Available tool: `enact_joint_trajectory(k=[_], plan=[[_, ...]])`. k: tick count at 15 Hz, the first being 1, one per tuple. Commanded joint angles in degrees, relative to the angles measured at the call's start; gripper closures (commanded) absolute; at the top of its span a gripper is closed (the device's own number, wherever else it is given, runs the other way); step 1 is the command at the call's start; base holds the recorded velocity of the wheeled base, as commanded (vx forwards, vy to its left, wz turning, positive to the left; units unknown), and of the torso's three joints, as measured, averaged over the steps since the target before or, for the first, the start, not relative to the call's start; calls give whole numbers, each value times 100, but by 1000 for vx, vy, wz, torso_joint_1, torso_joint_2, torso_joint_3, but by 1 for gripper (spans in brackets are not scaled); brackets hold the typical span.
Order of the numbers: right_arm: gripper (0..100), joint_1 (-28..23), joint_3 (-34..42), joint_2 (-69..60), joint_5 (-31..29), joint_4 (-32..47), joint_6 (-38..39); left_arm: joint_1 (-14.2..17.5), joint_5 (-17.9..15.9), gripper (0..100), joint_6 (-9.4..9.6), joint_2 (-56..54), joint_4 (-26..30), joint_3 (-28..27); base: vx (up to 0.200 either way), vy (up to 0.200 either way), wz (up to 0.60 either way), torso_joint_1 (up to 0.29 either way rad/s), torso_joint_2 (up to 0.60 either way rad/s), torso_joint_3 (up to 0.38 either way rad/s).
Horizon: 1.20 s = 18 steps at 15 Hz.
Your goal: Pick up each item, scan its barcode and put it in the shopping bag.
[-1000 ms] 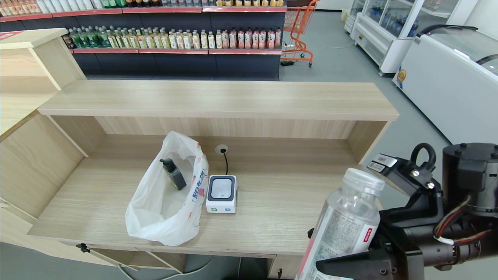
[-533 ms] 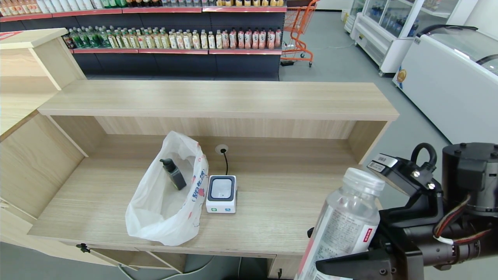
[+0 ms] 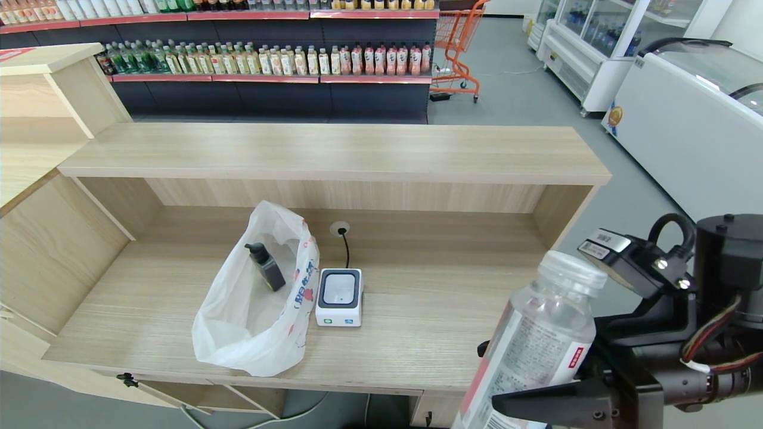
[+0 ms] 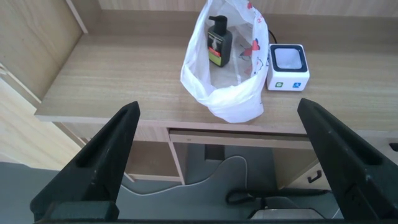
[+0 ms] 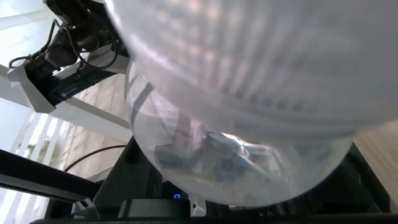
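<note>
My right gripper (image 3: 551, 390) is shut on a clear plastic bottle (image 3: 539, 342) with a white label and a red tag, held tilted at the counter's near right corner; the same bottle (image 5: 249, 106) looms right against the right wrist camera. A white shopping bag (image 3: 253, 304) lies open on the counter's left half with a dark pump bottle (image 3: 266, 267) standing inside. Right beside the bag sits the white barcode scanner (image 3: 338, 296). From the left wrist, the bag (image 4: 227, 68), pump bottle (image 4: 219, 42) and scanner (image 4: 288, 66) lie beyond my left gripper (image 4: 217, 162), which hangs open off the counter's front edge.
The wooden counter (image 3: 417, 298) has a raised shelf (image 3: 334, 152) at the back and side walls. The scanner's black cable (image 3: 346, 247) runs to a grommet. Drink shelves (image 3: 268, 59), an orange cart (image 3: 459, 42) and freezers (image 3: 685, 107) stand beyond.
The right arm with the bottle has shifted slightly rightward and higher in the head view. Bag, pump bottle and scanner have stayed put.
</note>
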Motion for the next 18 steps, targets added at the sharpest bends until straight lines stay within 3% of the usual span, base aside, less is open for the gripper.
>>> enact_joint_trajectory(k=[1, 2, 4, 6, 9, 11, 15, 18], plan=[[100, -20, 10, -85, -99, 9, -464, 1, -4, 0, -1, 0, -1, 0, 0, 0, 0, 0, 0, 0], [100, -108, 1, -41, -424, 0, -912, -8, -4, 0, -1, 0, -1, 0, 0, 0, 0, 0, 0, 0], [100, -363, 1, -59, -1962, 0, -2564, 1, -4, 0, 8, 9, -1, 0, 0, 0, 0, 0, 0, 0], [100, -741, 1, -50, -3000, -123, -4014, 1, -4, 0, -1, 0, -1, 0, 0, 0, 0, 0, 0, 0], [100, -1330, 177, -6, -3202, -580, -5359, 1, -4, 0, -1, 9, -1, 0, 0, 0, 0, 0, 0, 0], [100, -1365, 828, 108, -3228, -1758, -5834, 1, 5, 0, -1, 0, -1, 0, 0, 0, 0, 0, 0, 0], [100, -2068, 1733, 38, -3228, -3657, -7082, 1, -4, 0, -1, 0, -1, 0, 0, 0, 0, 0, 0, 0], [100, -1743, 2366, -243, -3272, -3894, -7732, 1, -4, 0, -1, 0, -1, 0, 0, 0, 0, 0, 0, 0]])
